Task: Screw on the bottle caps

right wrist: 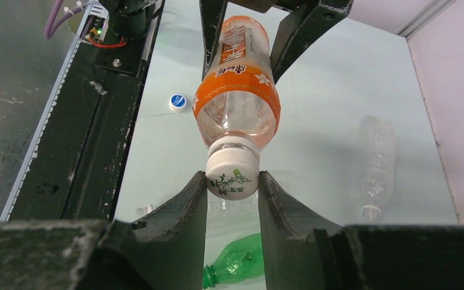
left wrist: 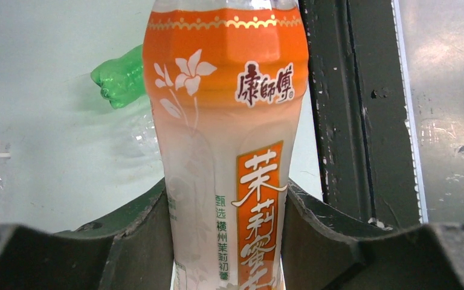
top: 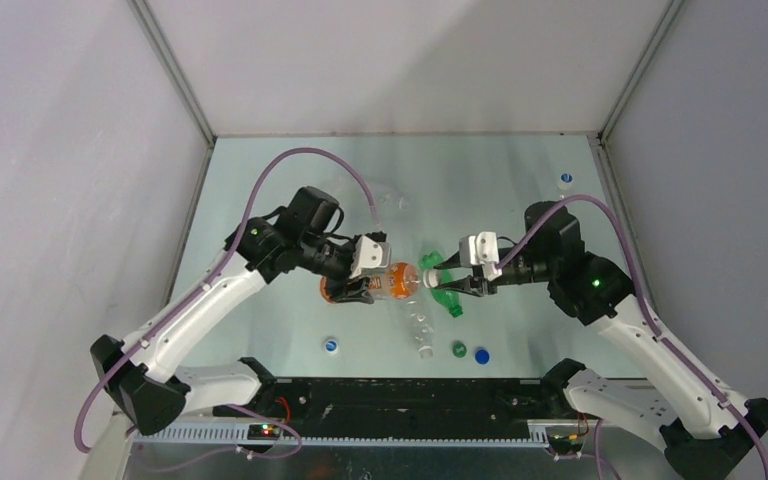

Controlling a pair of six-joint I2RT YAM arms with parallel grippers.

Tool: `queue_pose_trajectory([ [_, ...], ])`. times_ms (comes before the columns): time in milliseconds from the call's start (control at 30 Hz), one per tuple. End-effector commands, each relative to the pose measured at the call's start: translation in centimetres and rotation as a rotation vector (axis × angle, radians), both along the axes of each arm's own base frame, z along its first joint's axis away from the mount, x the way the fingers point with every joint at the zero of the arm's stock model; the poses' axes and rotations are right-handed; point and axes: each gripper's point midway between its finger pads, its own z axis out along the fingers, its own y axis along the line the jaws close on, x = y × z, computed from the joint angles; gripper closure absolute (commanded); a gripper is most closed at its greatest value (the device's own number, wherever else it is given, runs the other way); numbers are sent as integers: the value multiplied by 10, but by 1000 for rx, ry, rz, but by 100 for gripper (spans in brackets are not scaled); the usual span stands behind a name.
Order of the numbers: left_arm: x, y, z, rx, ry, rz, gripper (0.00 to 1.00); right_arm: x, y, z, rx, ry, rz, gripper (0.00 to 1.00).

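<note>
My left gripper [top: 373,284] [left wrist: 226,241] is shut on the labelled body of the orange bottle [top: 397,281] [left wrist: 229,121] [right wrist: 237,90], holding it tilted, neck end up, above the table. A white cap [right wrist: 232,173] sits on the bottle's neck, and my right gripper [top: 442,276] [right wrist: 232,184] is shut on it, one finger on each side. Under my right gripper a green bottle [top: 449,303] [left wrist: 119,77] [right wrist: 240,261] lies uncapped on the table.
One clear bottle [top: 386,198] [right wrist: 377,162] lies at the back and another [top: 420,331] in front. Loose caps lie near the front: blue-and-white [top: 331,346] [right wrist: 177,102], green [top: 458,349], blue [top: 482,355]. A capped item [top: 565,181] stands far right. The black rail [top: 400,395] runs along the near edge.
</note>
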Motion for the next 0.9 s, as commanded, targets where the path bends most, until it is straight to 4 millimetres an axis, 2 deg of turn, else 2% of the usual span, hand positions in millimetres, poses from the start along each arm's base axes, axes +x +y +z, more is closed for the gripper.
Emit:
queue_pose_trajectory([
  [0,4,-32,48,-237,-159,-79,73,-1,8,7,13,21,25,100],
  [33,4,-32,44,-240,-152,-66,74,0,9,5,11,34,25,100],
  [67,7,-35,51,-270,-187,-62,73,0,10,6,15,50,22,100],
  [233,17,-40,55,-299,-268,6,73,1,12,6,22,122,-5,100],
  [367,30,-46,67,-360,-378,76,73,1,12,4,18,207,-34,100],
  [467,38,-46,65,-362,-438,136,73,4,11,0,10,285,-93,100],
  [500,40,-47,71,-382,-463,147,73,5,11,-1,8,320,-120,100],
  [533,42,-47,66,-373,-476,164,73,5,11,-1,7,338,-128,100],
  [567,43,-49,72,-395,-502,172,73,5,11,-2,7,370,-146,100],
  [667,48,-50,65,-395,-546,214,72,7,11,-2,11,439,-197,100],
  [867,56,-55,67,-407,-618,285,71,17,10,-9,17,637,-376,100],
])
